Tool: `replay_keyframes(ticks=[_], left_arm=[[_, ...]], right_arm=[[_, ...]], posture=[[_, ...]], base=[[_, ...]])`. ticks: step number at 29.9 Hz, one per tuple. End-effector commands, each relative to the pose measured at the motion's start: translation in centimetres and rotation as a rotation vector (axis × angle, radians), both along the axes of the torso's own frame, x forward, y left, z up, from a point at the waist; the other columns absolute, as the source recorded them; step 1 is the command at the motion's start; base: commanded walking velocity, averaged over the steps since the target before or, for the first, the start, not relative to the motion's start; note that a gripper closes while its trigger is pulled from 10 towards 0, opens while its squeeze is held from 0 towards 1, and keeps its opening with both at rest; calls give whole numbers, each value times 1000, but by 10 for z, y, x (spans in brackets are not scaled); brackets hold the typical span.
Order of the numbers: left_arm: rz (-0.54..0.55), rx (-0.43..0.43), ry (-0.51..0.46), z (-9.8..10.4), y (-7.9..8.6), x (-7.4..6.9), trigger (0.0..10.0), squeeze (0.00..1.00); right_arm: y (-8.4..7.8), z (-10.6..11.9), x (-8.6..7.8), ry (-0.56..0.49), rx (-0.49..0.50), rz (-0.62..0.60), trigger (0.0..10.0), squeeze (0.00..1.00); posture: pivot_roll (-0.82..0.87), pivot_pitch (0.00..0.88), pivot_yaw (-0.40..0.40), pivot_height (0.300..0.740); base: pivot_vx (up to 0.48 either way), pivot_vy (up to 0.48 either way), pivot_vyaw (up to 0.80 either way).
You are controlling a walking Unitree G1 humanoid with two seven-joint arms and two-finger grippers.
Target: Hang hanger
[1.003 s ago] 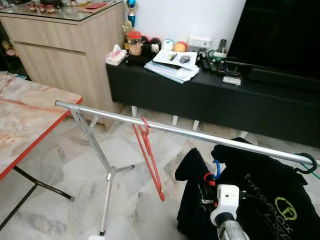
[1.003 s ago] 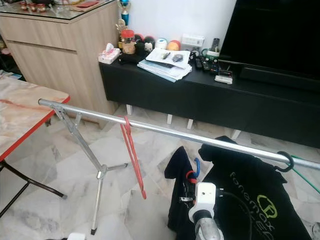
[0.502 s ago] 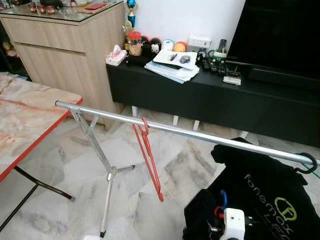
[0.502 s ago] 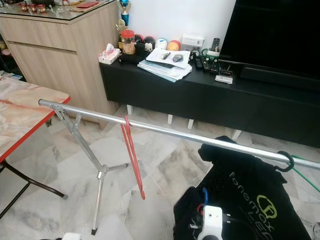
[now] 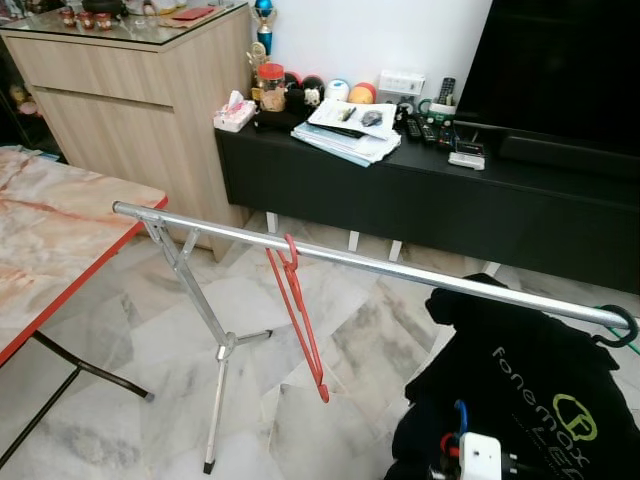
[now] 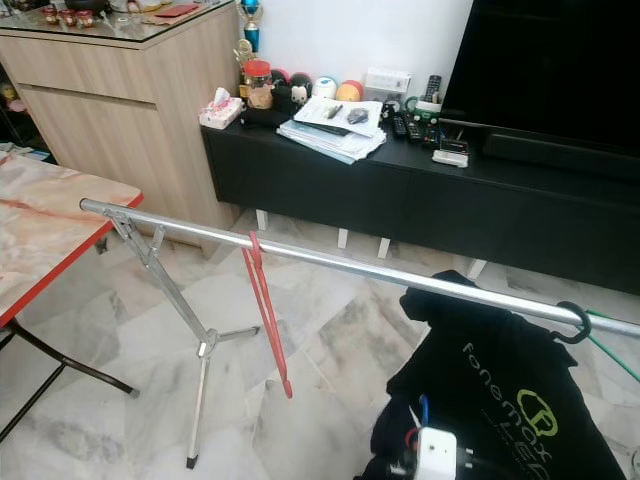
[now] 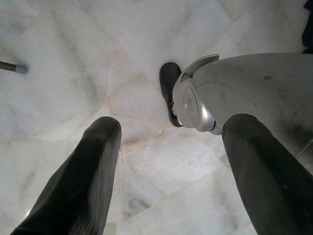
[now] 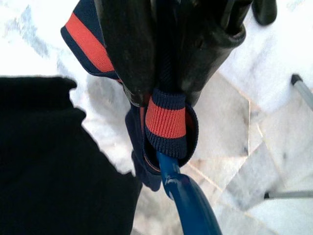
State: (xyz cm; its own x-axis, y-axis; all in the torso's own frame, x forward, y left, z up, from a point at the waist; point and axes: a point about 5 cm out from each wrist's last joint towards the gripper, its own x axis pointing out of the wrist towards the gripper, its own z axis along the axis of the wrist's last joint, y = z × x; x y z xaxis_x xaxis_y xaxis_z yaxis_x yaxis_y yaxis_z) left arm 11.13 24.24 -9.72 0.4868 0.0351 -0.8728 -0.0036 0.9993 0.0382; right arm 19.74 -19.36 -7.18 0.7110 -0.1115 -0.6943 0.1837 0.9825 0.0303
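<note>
Left gripper hanging idle over marble floor, fingers spread, nothing between them. Red hanger dangling empty from silver rail beside rack's leg. Black T-shirt draping rail's right end. Right gripper sitting low beneath rail, fingers clamping blue hanger through navy garment's red-striped collar. Judged best approach: lifting hook above rail, aiming at bare stretch between red hanger and T-shirt, lowering until hook seats, releasing only then.
</note>
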Motion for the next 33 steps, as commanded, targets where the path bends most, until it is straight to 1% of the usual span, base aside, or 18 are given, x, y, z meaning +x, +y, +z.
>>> replay_keyframes(ticks=[1, 3, 4, 6, 7, 8, 9, 14, 17, 18, 22, 23, 25, 27, 28, 30, 33], left_arm=[[18, 1, 22, -1, 5, -9, 10000, 0], [18, 0, 28, -2, 5, -15, 10000, 0], [18, 0, 28, -2, 5, -15, 10000, 0], [17, -4, 39, -5, 3, -24, 10000, 0], [17, -4, 39, -5, 3, -24, 10000, 0], [16, -6, 52, -7, 0, -33, 10000, 0], [16, -6, 52, -7, 0, -33, 10000, 0], [14, -8, 73, -10, -5, -43, 10000, 0], [20, -5, 88, -11, -3, -49, 10000, 0], [20, -5, 88, -11, -3, -49, 10000, 0], [27, 3, 114, -11, 2, -63, 10000, 0], [28, 4, 123, -11, 3, -69, 10000, 0], [30, 5, 131, -11, 4, -74, 10000, 0], [21, -2, 106, -12, -2, -60, 10000, 0], [18, -4, 96, -12, -4, -54, 10000, 0], [16, -6, 88, -11, -6, -50, 10000, 0], [15, -5, 87, -12, -7, -48, 10000, 0]], right_arm=[[0, -4, -6, 26, 10, -14, 10000, 0], [-1, -5, -9, 37, 12, -22, 10000, 0], [-1, -5, -9, 37, 12, -22, 10000, 0], [-3, -6, -11, 46, 15, -42, 10000, 0], [-3, -6, -11, 46, 15, -42, 10000, 0], [-4, -7, -13, 52, 21, -60, 10000, 0], [-4, -7, -13, 52, 21, -60, 10000, 0], [-3, -9, -15, 65, 29, -77, 10000, 0], [-3, -9, -16, 68, 36, -92, 10000, 0], [-3, -9, -16, 68, 36, -92, 10000, 0], [-4, -10, -17, 74, 42, -102, 10000, 0], [-5, -10, -18, 77, 42, -105, 10000, 0], [-6, -10, -19, 82, 50, -115, 10000, 0], [-8, -11, -20, 86, 46, -112, 10000, 0], [-8, -10, -20, 85, 41, -109, 10000, 0], [-9, -10, -20, 84, 39, -107, 10000, 0], [-8, -9, -18, 76, 42, -107, 10000, 0]], posture=[[-88, 101, 15, 740], [-89, 100, 17, 740], [-89, 100, 17, 740], [-90, 102, 21, 740], [-90, 102, 21, 740], [-91, 101, 24, 740], [-91, 101, 24, 740], [-80, 97, 28, 740], [-80, 93, 27, 740], [-80, 93, 27, 740], [-81, 88, 29, 740], [-81, 88, 29, 740], [-81, 88, 29, 740], [-79, 89, 30, 740], [-78, 90, 30, 740], [-77, 93, 28, 740], [-75, 96, 29, 740]], base=[[0, 0, 0], [0, 0, 0], [0, 0, 0], [0, 0, 0], [0, 0, 0], [0, 0, 0], [0, 0, 0], [0, 0, 0], [0, 0, 0], [0, 0, 0], [0, 0, 0], [0, 0, -563], [0, 0, -800], [0, 0, -800], [-240, 0, 0], [-240, 0, 0], [-245, 0, 0]])
